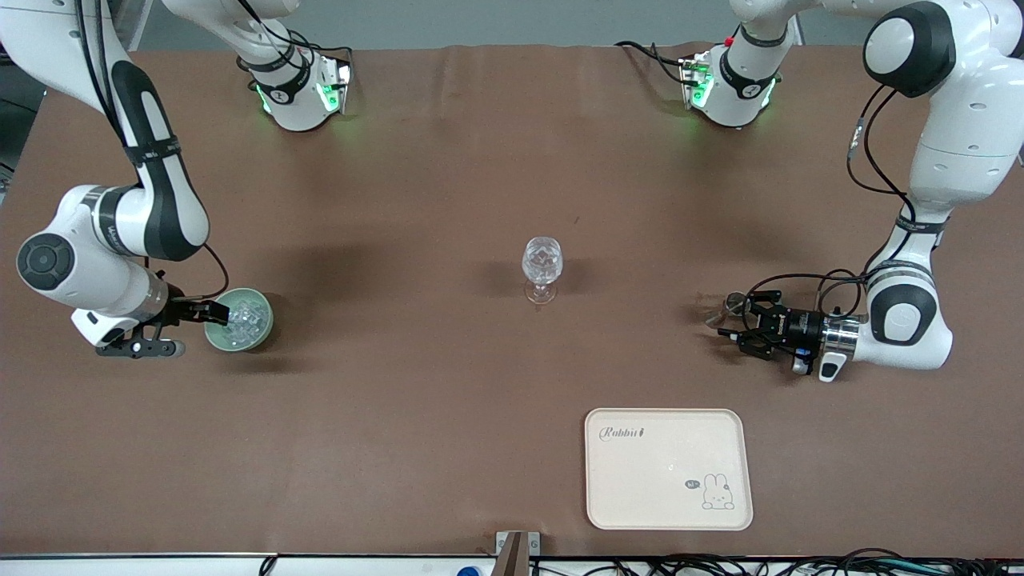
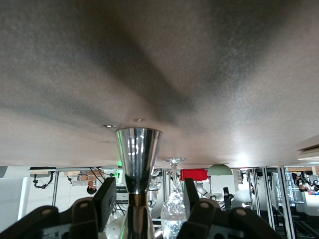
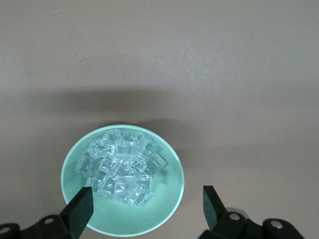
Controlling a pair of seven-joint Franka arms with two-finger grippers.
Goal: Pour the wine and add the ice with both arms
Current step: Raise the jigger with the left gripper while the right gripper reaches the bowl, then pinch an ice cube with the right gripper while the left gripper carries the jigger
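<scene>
1. The ice (image 3: 122, 167) lies heaped in a pale green bowl (image 1: 262, 320) at the right arm's end of the counter (image 1: 416, 416).
2. The right claw (image 3: 147, 206) hangs over the bowl's rim, fingers spread wide, grasping nothing.
3. The left claw (image 1: 738, 322) straddles a steel jigger (image 2: 138, 159); whether it grips cannot be told.
4. A wine glass (image 1: 542, 268) stands mid-counter.

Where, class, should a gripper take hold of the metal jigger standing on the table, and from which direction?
Grip the metal jigger at its narrow waist, coming in level from the side. It stands upright and flares wide above, so the waist fits between the left gripper fingers.
</scene>
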